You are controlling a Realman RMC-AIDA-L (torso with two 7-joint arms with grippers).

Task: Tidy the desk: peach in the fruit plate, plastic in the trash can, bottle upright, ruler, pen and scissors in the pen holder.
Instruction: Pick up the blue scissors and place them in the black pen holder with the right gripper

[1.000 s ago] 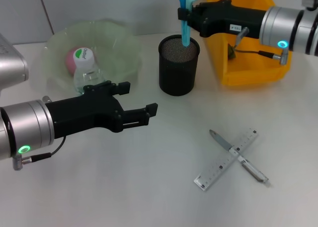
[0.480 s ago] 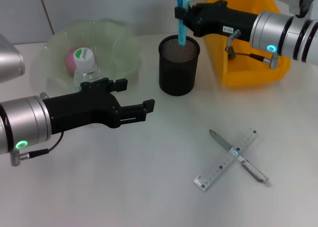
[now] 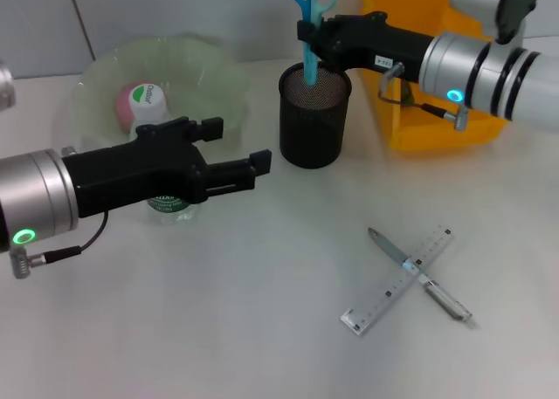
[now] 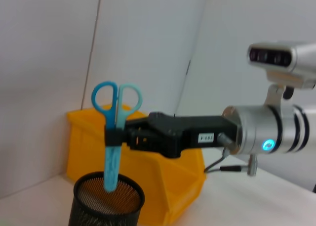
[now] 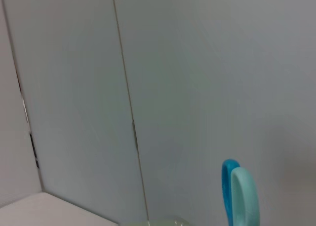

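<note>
Right gripper (image 3: 313, 30) clamps the scissors (image 3: 307, 15) upright, blades down, tip inside the pen holder (image 3: 314, 115) for release. Left gripper (image 3: 236, 159) hovers open, empty, near the bottle (image 3: 153, 128).

We note a matt white desk (image 3: 262, 329), smooth. Pen holder (image 3: 314, 120): black metal mesh, fine weave. Trash can (image 3: 437, 120): glossy yellow plastic. Fruit plate (image 3: 218, 76): translucent pale green (glass or plastic, we cannot tell). Scissors (image 4: 114, 132): smooth blue plastic handles. Ruler (image 3: 384, 299): clear plastic, printed. Pen (image 3: 437, 296): silvery sheen. Both grippers' housings look matt black, arm sleeves brushed metal.
</note>
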